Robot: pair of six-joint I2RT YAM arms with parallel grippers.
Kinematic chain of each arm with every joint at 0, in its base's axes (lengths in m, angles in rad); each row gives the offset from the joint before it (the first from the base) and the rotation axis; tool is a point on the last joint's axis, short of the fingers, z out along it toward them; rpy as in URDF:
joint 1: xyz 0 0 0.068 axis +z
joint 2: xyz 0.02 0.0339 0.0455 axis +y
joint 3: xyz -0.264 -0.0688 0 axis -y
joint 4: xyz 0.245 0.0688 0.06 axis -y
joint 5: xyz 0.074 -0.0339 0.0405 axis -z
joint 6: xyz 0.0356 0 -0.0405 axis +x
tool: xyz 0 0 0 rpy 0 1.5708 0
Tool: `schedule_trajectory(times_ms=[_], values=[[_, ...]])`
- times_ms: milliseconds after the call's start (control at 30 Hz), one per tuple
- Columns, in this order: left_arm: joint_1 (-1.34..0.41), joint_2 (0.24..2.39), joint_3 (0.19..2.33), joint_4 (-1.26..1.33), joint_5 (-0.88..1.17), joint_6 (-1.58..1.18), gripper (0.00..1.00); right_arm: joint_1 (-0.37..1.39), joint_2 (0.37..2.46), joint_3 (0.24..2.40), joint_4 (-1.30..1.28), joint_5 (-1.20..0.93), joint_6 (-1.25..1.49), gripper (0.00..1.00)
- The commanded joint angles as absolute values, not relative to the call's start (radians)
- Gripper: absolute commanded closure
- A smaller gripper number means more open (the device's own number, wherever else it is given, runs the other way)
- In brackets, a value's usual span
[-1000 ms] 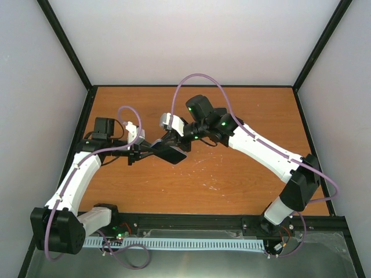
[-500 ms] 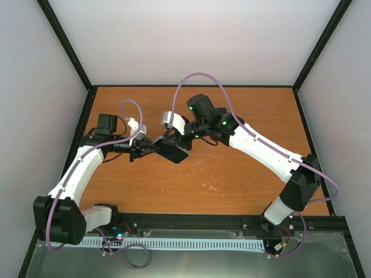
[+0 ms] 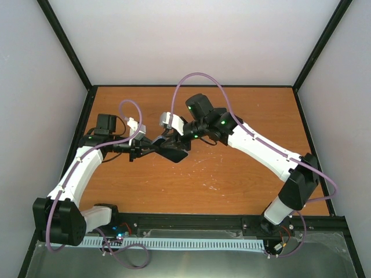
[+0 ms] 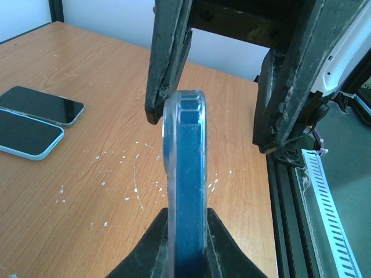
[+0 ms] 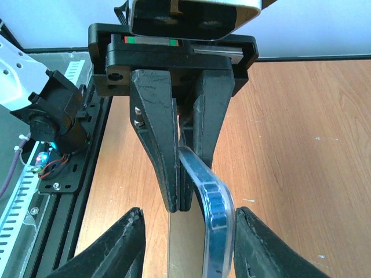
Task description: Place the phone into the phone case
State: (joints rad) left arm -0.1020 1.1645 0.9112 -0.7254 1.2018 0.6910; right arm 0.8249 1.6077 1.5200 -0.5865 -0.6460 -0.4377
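Top camera: high, behind, looking down over the whole table (image 3: 243, 179). Wrist cameras: close in, facing each other, both seeing the phone (image 4: 185, 174).

1. The left arm (image 3: 78, 174) rises from its base at the lower left of the top view. It bends at an elbow at mid-left and reaches rightward toward the centre.
2. The left gripper (image 3: 138, 152) points right. Its fingers (image 4: 148, 255) are pressed against both faces of the phone (image 4: 185, 174), which it holds edge-up.
3. The right arm (image 3: 261, 152) climbs from the lower right and leans up and left across the frame. Its wrist sits just right of centre.
4. The right gripper (image 3: 168, 141) faces the left gripper nose to nose, and its jaws stand apart, straddling the phone's far end.
5. In the left wrist view, one right finger (image 4: 168, 69) lies against the phone's tip, while the other stands clear of it.
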Motion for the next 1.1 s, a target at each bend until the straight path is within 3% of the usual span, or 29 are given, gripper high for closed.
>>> schedule_trajectory(times_ms=[0, 167, 333, 433, 533, 567, 667, 700, 867, 1067], values=[[-0.101, 1.144, 0.942, -0.695, 1.281, 0.732, 0.99, 0.849, 1.636, 1.557, -0.598, -0.701, -0.438, 0.59], [-0.101, 1.142, 0.941, -0.709, 1.285, 0.749, 0.99, 0.85, 1.661, 1.589, -0.614, -0.701, -0.442, 0.61], [-0.101, 1.141, 0.938, -0.703, 1.26, 0.739, 0.99, 0.851, 1.648, 1.583, -0.607, -0.696, -0.451, 0.89], [-0.101, 1.156, 0.93, -0.678, 1.249, 0.711, 0.99, 0.851, 1.64, 1.579, -0.616, -0.688, -0.467, 0.97], [-0.101, 1.172, 0.937, -0.668, 1.266, 0.697, 0.99, 0.851, 1.629, 1.573, -0.628, -0.674, -0.48, 0.97], [-0.101, 1.177, 0.941, -0.668, 1.272, 0.694, 0.99, 0.85, 1.623, 1.567, -0.626, -0.669, -0.479, 0.93], [-0.101, 1.181, 0.955, -0.666, 1.286, 0.686, 0.99, 0.848, 1.601, 1.535, -0.625, -0.656, -0.463, 0.64], [-0.101, 1.179, 0.959, -0.666, 1.291, 0.685, 0.99, 0.844, 1.592, 1.516, -0.622, -0.649, -0.454, 0.62], [-0.101, 1.163, 0.956, -0.65, 1.301, 0.671, 1.0, 0.817, 1.545, 1.401, -0.605, -0.637, -0.43, 0.6], [-0.1, 1.163, 0.959, -0.647, 1.334, 0.666, 0.99, 0.794, 1.517, 1.31, -0.573, -0.617, -0.428, 0.69]])
